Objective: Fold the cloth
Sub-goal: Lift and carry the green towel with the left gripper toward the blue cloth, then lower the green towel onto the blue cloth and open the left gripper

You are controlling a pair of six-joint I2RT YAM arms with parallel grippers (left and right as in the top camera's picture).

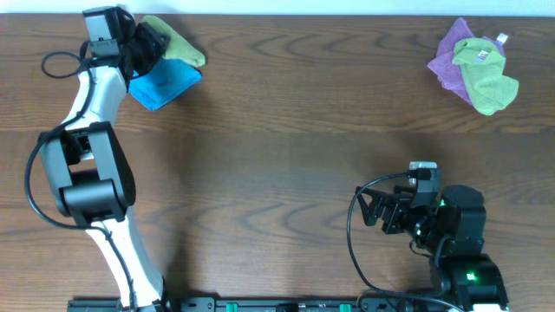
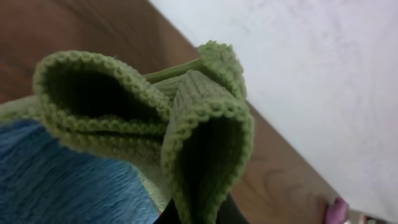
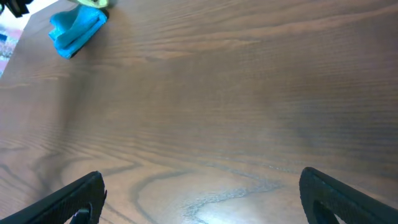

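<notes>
My left gripper (image 1: 149, 45) is at the far left back of the table, shut on a green knitted cloth (image 1: 179, 45). In the left wrist view the green cloth (image 2: 186, 124) bunches up in folds right in front of the jaws (image 2: 198, 214). A blue cloth (image 1: 163, 82) lies under and beside it; it also shows in the left wrist view (image 2: 62, 180) and far off in the right wrist view (image 3: 74, 30). My right gripper (image 1: 375, 210) is open and empty low over the table at the front right; in its own view the jaws (image 3: 202, 196) frame bare wood.
A pile of a purple cloth (image 1: 451, 52) and a light green cloth (image 1: 487, 78) lies at the back right. The white wall (image 2: 323, 74) runs along the table's back edge close behind my left gripper.
</notes>
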